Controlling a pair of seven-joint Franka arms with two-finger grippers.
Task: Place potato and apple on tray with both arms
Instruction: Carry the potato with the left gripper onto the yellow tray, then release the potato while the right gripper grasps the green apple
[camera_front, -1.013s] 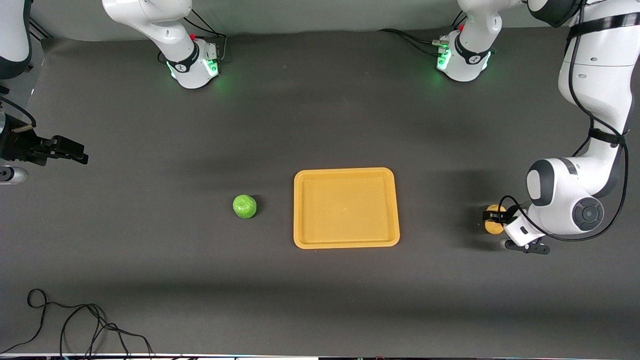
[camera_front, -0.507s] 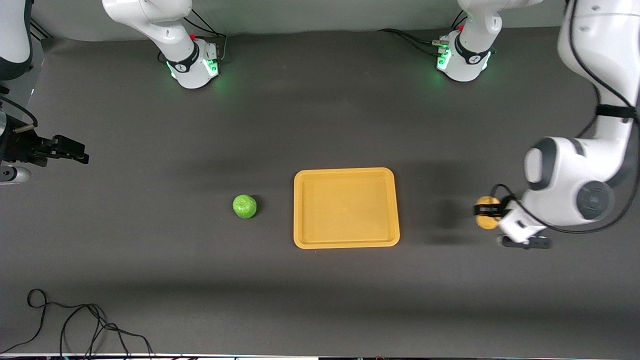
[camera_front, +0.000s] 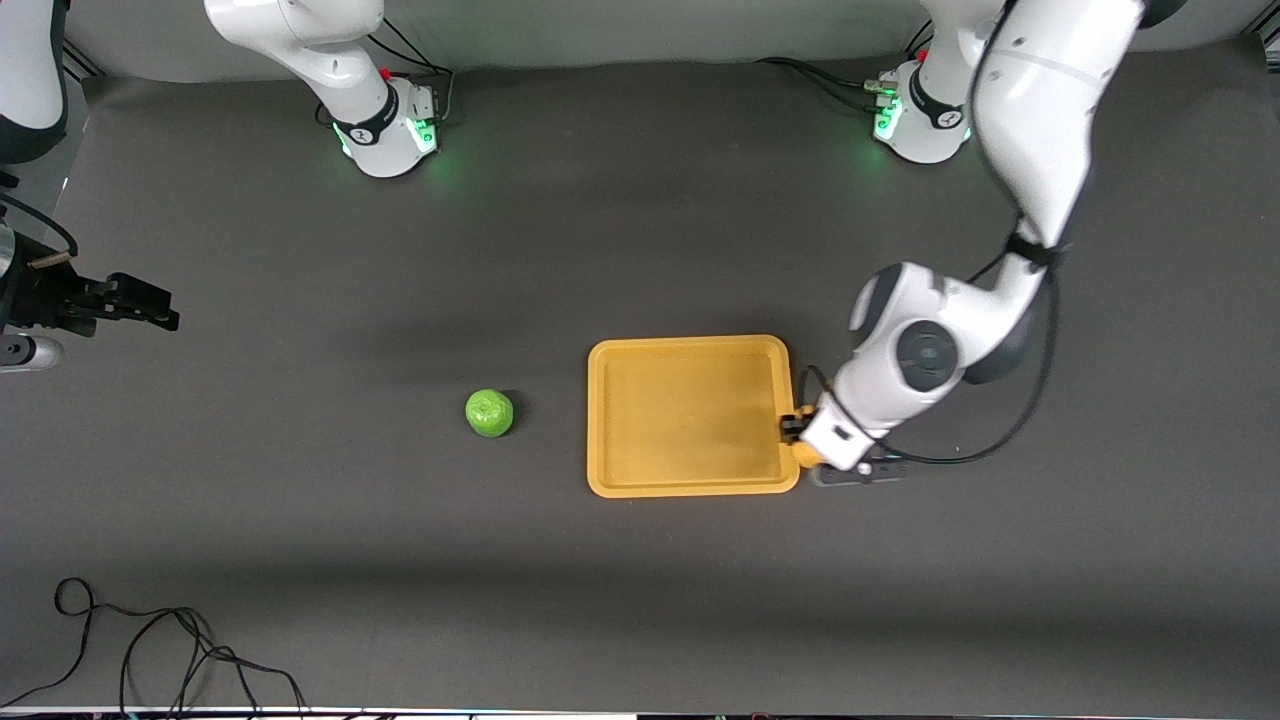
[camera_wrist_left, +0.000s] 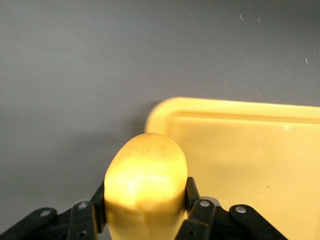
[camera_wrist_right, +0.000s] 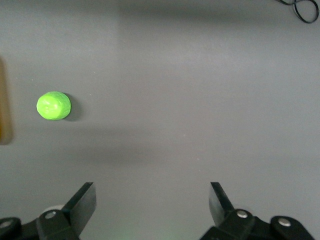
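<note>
My left gripper (camera_front: 797, 437) is shut on the potato (camera_front: 806, 456), a yellow-orange lumpy oval, and holds it over the rim of the tray (camera_front: 690, 420) at the left arm's end. In the left wrist view the potato (camera_wrist_left: 145, 175) sits between the fingers (camera_wrist_left: 192, 187), with a tray corner (camera_wrist_left: 240, 145) just past it. The green apple (camera_front: 489, 413) lies on the table beside the tray, toward the right arm's end. My right gripper (camera_front: 145, 305) waits open and empty well off toward the right arm's end. Its wrist view shows the apple (camera_wrist_right: 54, 106) some way from the gripper (camera_wrist_right: 152, 200).
The table is covered with a dark grey mat (camera_front: 640, 250). A loose black cable (camera_front: 150, 640) lies near the front camera's edge at the right arm's end, and it also shows in the right wrist view (camera_wrist_right: 305, 10). Both arm bases (camera_front: 385, 130) stand along the robots' side.
My left arm has carried the potato from the left arm's end of the table across to the tray's rim. The right arm, the apple and the tray have not moved.
</note>
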